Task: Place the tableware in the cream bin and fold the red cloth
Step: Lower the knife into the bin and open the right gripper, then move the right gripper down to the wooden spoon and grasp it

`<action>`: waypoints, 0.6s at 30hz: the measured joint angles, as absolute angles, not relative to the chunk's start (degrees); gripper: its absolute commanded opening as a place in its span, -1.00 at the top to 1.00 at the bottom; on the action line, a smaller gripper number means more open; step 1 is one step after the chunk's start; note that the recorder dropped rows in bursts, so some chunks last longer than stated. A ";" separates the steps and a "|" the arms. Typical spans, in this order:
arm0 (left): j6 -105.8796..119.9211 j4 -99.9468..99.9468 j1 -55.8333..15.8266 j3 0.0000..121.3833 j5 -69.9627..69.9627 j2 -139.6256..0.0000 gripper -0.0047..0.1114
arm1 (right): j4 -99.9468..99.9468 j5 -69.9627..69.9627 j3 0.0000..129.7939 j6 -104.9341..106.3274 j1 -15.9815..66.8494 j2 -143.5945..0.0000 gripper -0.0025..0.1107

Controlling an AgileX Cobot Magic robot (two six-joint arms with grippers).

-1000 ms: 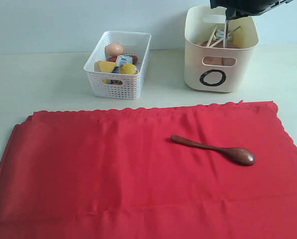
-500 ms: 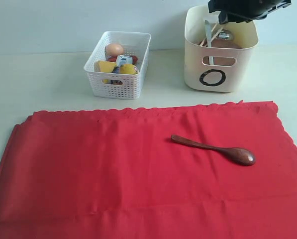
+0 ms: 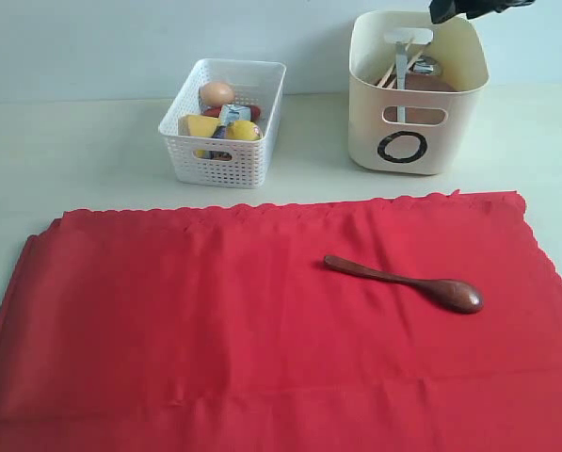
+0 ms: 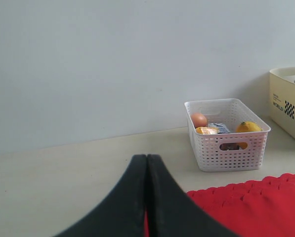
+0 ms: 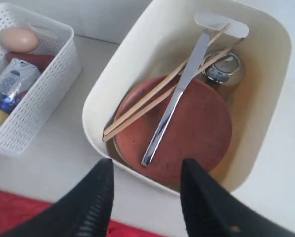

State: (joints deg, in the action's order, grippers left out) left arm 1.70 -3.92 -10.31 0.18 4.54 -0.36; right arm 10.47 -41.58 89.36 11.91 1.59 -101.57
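1 white basket of food stands left of cream bin.

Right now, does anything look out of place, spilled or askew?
Only the wooden spoon stands out: it lies alone on the red cloth, outside the cream bin that already holds the plate, chopsticks, knife and steel cup. Nothing looks spilled or damaged.
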 measured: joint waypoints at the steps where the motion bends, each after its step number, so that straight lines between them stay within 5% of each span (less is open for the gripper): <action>1: 1.70 -3.92 -10.31 0.18 4.54 -0.36 0.91 | 10.47 -43.04 89.36 12.65 1.59 -100.94 0.20; 11: 1.70 -3.92 -10.31 0.18 4.54 -0.36 0.91 | 10.83 -62.97 87.80 23.48 1.59 -98.77 0.20; 18: 1.70 -3.92 -10.31 0.18 4.54 -0.36 0.91 | 17.55 -62.33 73.98 38.43 1.59 -98.77 0.20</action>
State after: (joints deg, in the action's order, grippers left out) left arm 1.70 -3.92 -10.31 0.18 4.54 -0.36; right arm 17.55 -62.33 73.98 38.43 1.59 -98.77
